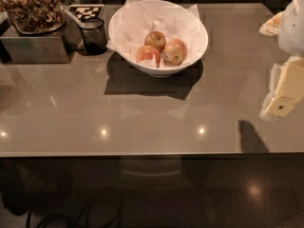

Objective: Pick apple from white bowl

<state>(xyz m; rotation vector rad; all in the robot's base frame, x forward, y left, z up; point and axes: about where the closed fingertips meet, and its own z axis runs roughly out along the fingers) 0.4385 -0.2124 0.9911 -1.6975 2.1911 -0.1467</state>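
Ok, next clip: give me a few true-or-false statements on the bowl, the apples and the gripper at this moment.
1. The apple lies in the white bowl beside a smaller apple and a redder apple. True.
2. The gripper hangs directly over the bowl, touching the apple. False: it is at the right edge of the view, well clear of the bowl.
3. A dark cup stands left of the bowl. True.
4. The bowl is lined with blue cloth. False: the lining is crumpled white paper.
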